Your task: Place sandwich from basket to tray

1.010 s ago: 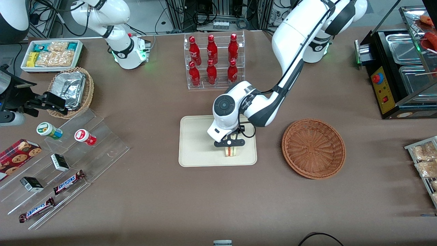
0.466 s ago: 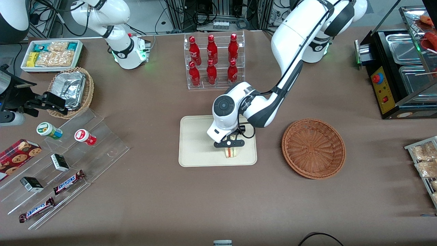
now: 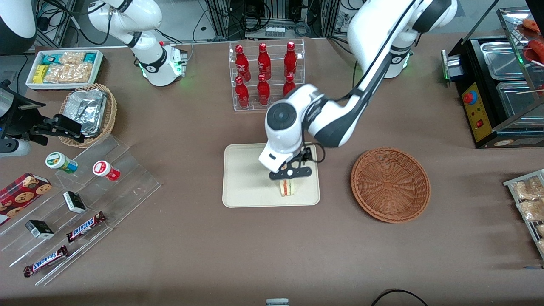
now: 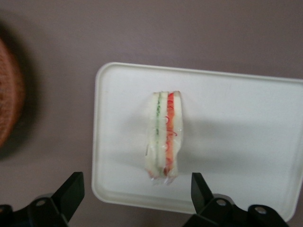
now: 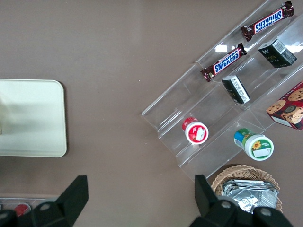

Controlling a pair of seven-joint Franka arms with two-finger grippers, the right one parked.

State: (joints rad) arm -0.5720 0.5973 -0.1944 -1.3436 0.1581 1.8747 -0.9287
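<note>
The sandwich (image 3: 287, 187), a small white wedge with red and green filling, stands on the cream tray (image 3: 242, 187) near the tray's middle, a little toward the wicker basket. It also shows in the left wrist view (image 4: 164, 135), on the tray (image 4: 236, 142). My left gripper (image 3: 290, 172) hangs above the sandwich, open and empty; its dark fingertips (image 4: 72, 191) stand wide apart, clear of the sandwich. The reddish-brown wicker basket (image 3: 390, 184) sits empty beside the tray, toward the working arm's end, and its rim shows in the wrist view (image 4: 9, 90).
A clear rack of red bottles (image 3: 265, 74) stands farther from the front camera than the tray. A clear stepped shelf (image 3: 85, 204) with snacks, a tan basket of foil packets (image 3: 88, 112) and a white bin (image 3: 63, 68) lie toward the parked arm's end. A black food warmer (image 3: 501, 89) stands toward the working arm's end.
My left gripper has let go of the sandwich and risen above it. The sandwich stays on the tray.
</note>
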